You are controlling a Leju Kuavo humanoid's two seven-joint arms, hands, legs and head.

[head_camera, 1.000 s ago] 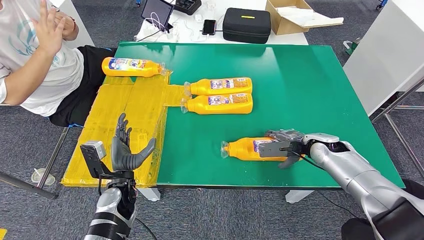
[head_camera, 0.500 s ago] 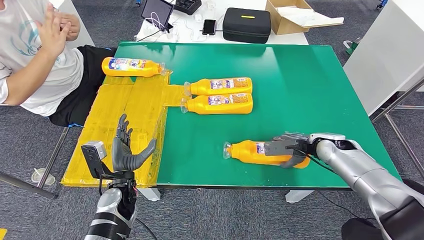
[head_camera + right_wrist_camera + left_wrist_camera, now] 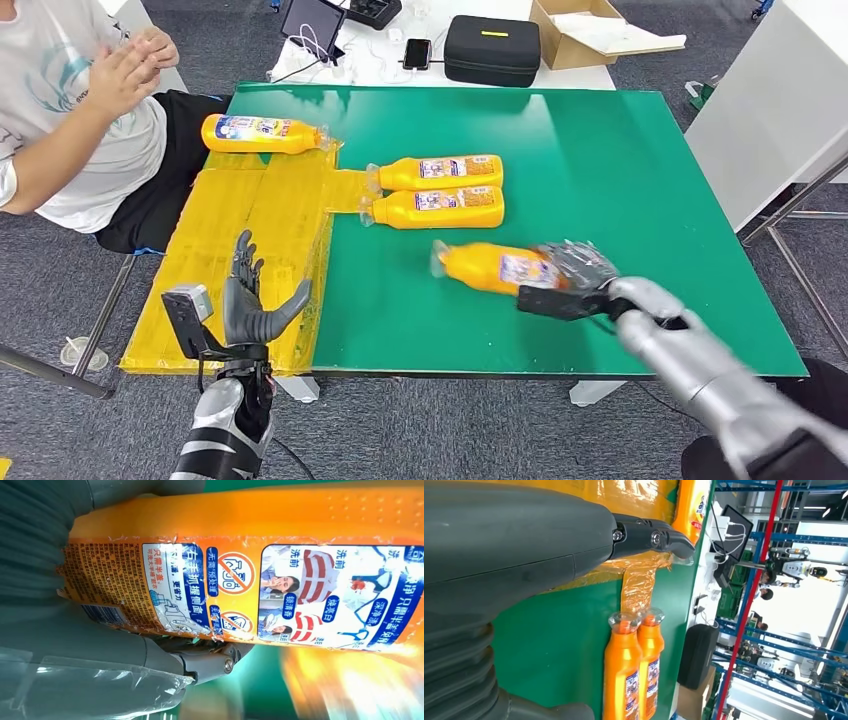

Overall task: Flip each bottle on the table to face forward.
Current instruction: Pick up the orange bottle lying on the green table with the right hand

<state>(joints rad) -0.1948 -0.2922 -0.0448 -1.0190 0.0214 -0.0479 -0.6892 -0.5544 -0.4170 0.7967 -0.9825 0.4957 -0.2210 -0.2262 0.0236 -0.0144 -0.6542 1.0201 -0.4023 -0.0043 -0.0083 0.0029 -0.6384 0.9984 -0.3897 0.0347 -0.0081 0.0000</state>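
The right hand (image 3: 585,280) grips the bottle (image 3: 495,268) by its base; smooth, stiff plastic, likely slippery. The left hand (image 3: 250,300) is released.

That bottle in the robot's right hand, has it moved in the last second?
Yes. The held bottle in the right hand has moved away from the table's near edge, closer to the pair of bottles.

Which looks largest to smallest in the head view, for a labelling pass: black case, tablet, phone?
1. black case, clearly largest.
2. tablet, partly cut off by the frame edge.
3. phone, smallest.
All lie at a similar distance, so the order seems reliable.
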